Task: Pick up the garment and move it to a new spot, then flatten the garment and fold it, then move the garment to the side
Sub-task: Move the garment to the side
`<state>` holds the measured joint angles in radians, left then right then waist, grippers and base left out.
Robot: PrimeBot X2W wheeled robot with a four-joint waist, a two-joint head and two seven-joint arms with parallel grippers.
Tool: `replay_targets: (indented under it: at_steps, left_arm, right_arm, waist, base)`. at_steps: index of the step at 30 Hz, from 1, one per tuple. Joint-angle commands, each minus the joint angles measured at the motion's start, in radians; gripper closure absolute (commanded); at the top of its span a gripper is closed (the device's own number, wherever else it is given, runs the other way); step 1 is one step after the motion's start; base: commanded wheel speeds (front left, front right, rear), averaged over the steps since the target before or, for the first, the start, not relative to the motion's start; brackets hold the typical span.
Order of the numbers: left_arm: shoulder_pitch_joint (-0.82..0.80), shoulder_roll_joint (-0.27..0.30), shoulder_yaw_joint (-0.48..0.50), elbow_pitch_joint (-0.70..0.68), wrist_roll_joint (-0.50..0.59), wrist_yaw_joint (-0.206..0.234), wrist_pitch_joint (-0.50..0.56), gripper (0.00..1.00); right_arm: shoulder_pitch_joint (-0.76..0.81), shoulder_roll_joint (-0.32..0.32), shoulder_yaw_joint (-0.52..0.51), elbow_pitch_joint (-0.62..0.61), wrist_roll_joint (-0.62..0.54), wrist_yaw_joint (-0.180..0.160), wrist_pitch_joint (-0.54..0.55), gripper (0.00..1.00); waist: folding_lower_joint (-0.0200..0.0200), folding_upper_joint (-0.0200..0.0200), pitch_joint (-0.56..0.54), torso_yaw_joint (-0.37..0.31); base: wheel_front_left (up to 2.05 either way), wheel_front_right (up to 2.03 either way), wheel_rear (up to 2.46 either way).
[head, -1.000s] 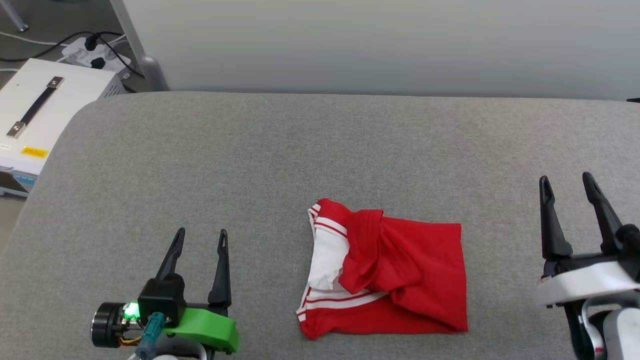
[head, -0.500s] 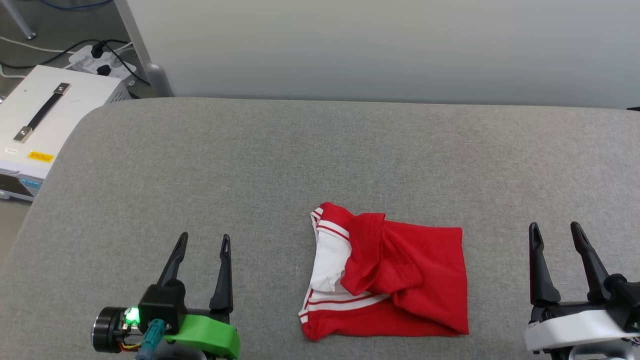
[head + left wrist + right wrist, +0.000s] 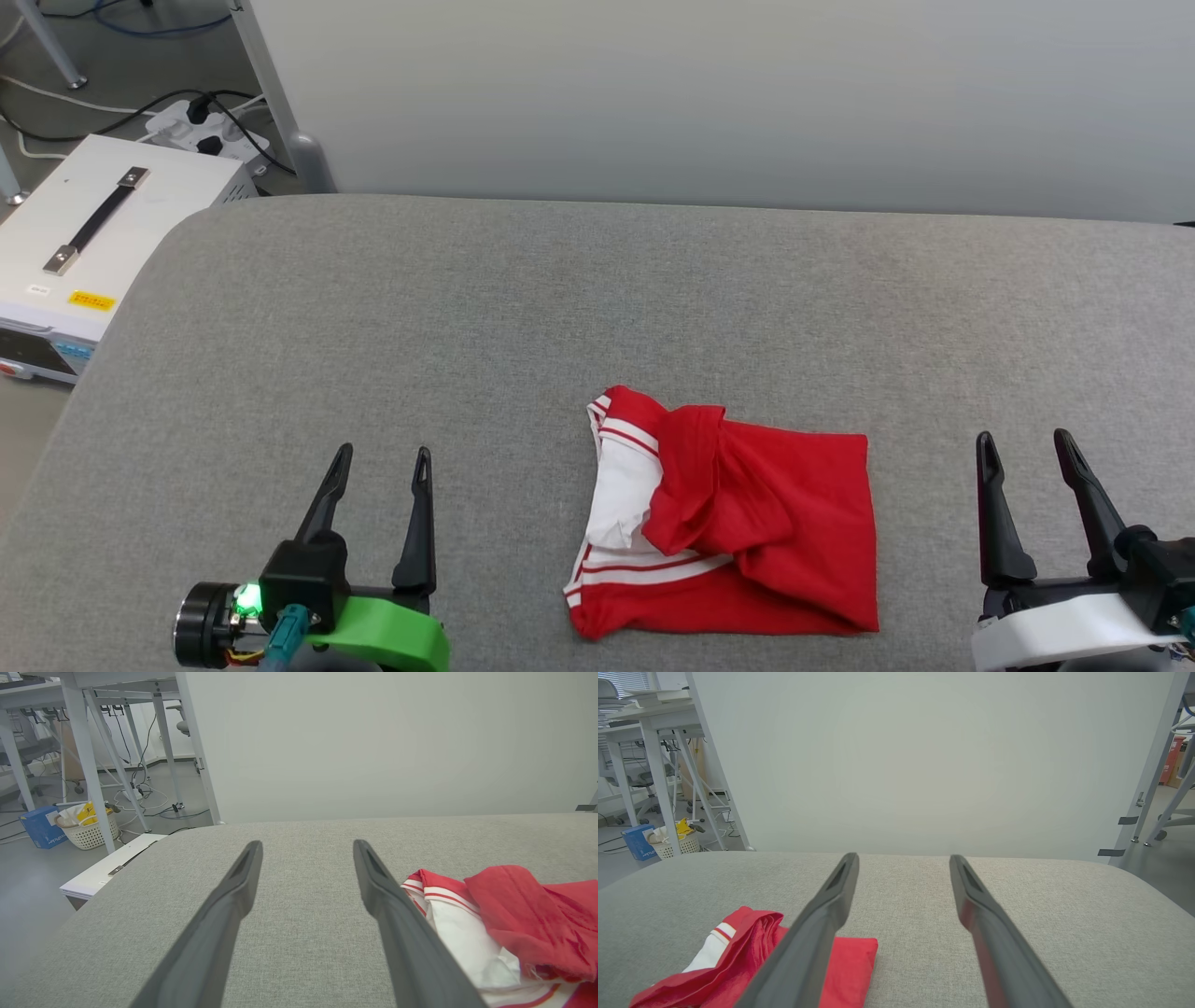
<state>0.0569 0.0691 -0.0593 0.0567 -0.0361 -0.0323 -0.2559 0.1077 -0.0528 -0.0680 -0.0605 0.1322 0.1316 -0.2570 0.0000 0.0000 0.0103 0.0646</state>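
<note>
The garment (image 3: 747, 523) lies folded into a compact red bundle on the grey padded table (image 3: 560, 308), a white sleeve and striped trim showing on its left side. My left gripper (image 3: 383, 453) stands open to the garment's left, nothing between its fingers. On the garment's right my right gripper (image 3: 1022, 437) is open too, clear of the cloth. The left wrist view has the garment (image 3: 504, 914) at lower right beyond the left gripper (image 3: 306, 843). In the right wrist view the garment (image 3: 752, 956) lies lower left of the right gripper (image 3: 901, 856).
A white equipment case (image 3: 84, 243) with a black handle sits on the floor off the table's left edge, beside a power strip (image 3: 210, 126) and cables. A pale wall panel (image 3: 709, 93) runs behind the table. Desk legs and a basket (image 3: 88, 828) stand farther left.
My right gripper has drawn back toward the near edge of the table. The head camera has shifted, sliding the whole scene slightly down and right. The garment lies unchanged.
</note>
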Motion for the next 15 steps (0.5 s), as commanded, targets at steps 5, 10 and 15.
replay_targets:
  at_steps: [5, 10, 15]
  left_arm:
    - [0.018, -0.003, 0.003, 0.002, -0.003, -0.004, -0.006, 0.0]
    - [0.008, -0.004, 0.006, 0.002, -0.003, -0.004, -0.006, 0.0]
    - [-0.006, -0.005, 0.005, 0.005, -0.001, -0.007, -0.006, 0.0]
  right_arm:
    - [-0.008, -0.005, -0.01, 0.001, -0.026, -0.001, -0.005, 0.0]
    - [-0.106, -0.079, -0.008, 0.037, 0.006, -0.001, 0.007, 0.0]
    - [-0.239, -0.234, 0.078, 0.106, 0.118, -0.001, 0.184, 0.0]
  waist:
    - [0.0, 0.0, -0.001, 0.0]
    - [0.0, 0.0, 0.013, -0.002]
    - [0.0, 0.0, 0.028, 0.003]
  base:
    - [0.0, 0.0, 0.0]
    - [0.0, 0.0, 0.0]
    - [0.0, 0.0, 0.0]
